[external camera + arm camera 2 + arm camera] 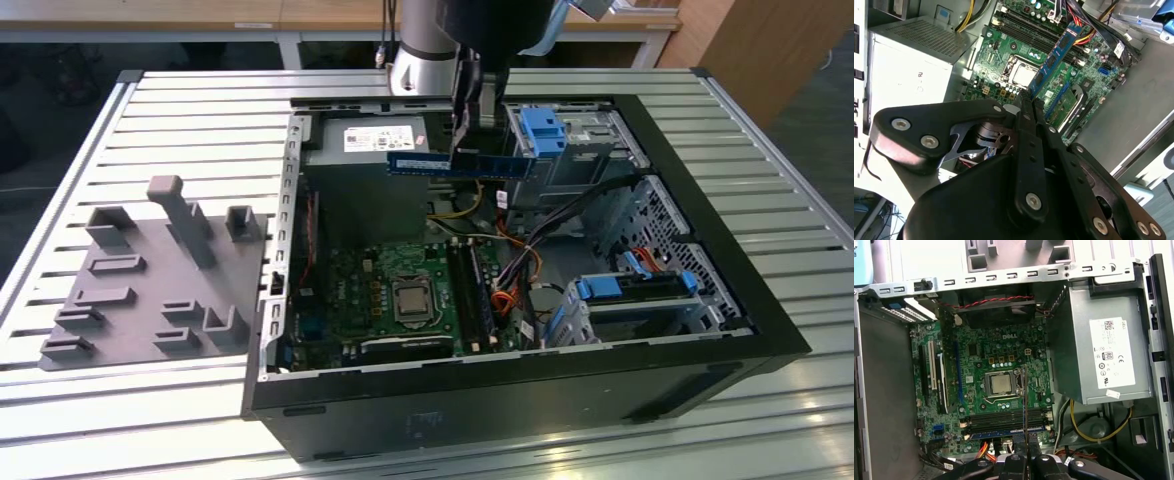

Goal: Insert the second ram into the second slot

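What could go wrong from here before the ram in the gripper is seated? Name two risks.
1. The gripper holds the second ram well above the motherboard. The empty slots lie tight beside a blue module already seated, so a small offset might land it in the wrong place.
2. Orange cables crowd one end of the slots and could snag the strip.

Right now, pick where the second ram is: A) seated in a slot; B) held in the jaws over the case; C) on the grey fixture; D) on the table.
B: the jaws pinch the ram, which hangs above the motherboard.
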`<state>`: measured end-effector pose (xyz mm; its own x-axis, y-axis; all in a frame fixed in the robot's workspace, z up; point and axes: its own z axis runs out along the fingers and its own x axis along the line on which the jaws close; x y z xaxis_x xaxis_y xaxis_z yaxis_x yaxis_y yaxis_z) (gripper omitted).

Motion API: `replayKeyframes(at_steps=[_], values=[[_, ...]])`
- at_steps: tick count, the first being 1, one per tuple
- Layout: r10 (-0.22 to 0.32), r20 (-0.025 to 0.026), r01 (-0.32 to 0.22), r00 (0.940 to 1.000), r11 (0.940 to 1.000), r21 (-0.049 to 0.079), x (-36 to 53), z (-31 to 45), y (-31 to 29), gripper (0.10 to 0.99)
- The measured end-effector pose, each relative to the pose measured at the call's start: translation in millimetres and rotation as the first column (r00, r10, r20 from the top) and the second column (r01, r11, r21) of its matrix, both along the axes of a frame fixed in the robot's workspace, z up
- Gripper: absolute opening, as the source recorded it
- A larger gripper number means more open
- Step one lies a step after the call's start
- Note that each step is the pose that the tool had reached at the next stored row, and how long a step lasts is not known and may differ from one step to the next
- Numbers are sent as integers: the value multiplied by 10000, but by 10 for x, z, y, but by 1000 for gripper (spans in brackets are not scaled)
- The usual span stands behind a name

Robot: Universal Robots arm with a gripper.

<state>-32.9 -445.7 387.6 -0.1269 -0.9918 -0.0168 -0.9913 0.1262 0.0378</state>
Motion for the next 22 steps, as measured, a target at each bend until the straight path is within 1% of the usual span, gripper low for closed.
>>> replayKeyframes(at_steps=[22], values=[[-269, 0, 269, 9996, 9996, 0, 0, 0, 0, 137]])
